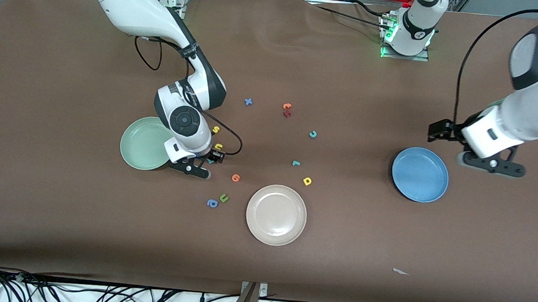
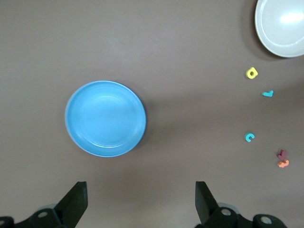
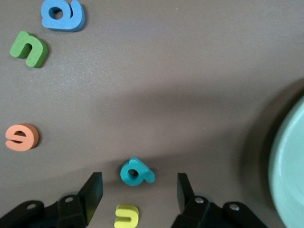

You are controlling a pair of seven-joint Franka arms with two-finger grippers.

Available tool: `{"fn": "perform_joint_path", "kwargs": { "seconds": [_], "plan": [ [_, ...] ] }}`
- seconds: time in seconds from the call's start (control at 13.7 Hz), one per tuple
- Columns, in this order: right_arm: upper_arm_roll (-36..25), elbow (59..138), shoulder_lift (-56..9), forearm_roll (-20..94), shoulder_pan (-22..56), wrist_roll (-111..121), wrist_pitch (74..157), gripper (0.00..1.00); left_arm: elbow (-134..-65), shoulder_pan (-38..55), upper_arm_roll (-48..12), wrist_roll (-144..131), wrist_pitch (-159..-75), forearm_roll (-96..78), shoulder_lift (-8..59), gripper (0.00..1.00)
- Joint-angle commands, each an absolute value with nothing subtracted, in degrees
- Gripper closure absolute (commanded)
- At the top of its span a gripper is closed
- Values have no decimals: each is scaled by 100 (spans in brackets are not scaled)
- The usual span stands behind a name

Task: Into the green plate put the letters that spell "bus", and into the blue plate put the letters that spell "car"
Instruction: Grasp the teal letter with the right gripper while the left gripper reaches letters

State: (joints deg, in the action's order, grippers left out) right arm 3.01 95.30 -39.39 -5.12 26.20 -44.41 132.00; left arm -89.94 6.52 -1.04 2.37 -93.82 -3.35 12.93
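The right hand (image 3: 137, 190) is low over the surface (image 1: 56, 212), just beside the green plate (image 1: 144, 144) on the side toward the left arm's end. Its fingers (image 3: 92, 190) stand apart, one on each side of the teal "b" (image 3: 136, 172), and do not touch it. The yellow "u" (image 3: 127, 216) lies just beside the "b", and the yellow "s" (image 1: 215, 129) lies near, farther from the front camera. Nothing lies in the green plate.

Handling judgement: the "b" appears to be a small flat foam piece, light and soft. It should compress slightly under the fingers and needs little force. Take hold across its round bowl, where the body is widest, rather than at the thin stem. Risk: the piece may tilt or skid while the fingers close, and a finger may nudge the "u".

The left hand (image 2: 141, 202) is moving with fingers wide, holding nothing, beside the blue plate (image 1: 420, 175). The teal "c" (image 1: 313, 134), teal "r" (image 1: 296, 163) and yellow "a" (image 1: 307, 181) lie on the surface between the two plates.
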Motion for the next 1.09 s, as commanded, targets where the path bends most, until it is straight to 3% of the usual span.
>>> {"fn": "perform_joint_path", "kwargs": {
  "seconds": [0.0, 0.36, 0.8, 0.95, 1.02],
  "plan": [
    [281, 9598, -4025, -606, 2681, -4359, 13447, 29, -8991, 641, -219, -7, -9387, -473, 1406, 0],
    [273, 9598, -4087, -606, 2663, -4324, 13526, 39, -9070, 782, -1008, -1333, -9956, -545, 2003, 0],
    [281, 9606, -4166, -598, 2681, -4324, 13614, 40, -10913, 791, -2265, -2871, -12511, -449, 1995, 0],
    [281, 9624, -4192, -606, 2689, -4333, 13632, 44, -11511, 991, -2390, -2962, -13443, -448, 2065, 0],
    [281, 9624, -4192, -606, 2689, -4324, 13632, 53, -11644, 1219, -2373, -3040, -13778, -448, 2205, 0]
  ]
}}
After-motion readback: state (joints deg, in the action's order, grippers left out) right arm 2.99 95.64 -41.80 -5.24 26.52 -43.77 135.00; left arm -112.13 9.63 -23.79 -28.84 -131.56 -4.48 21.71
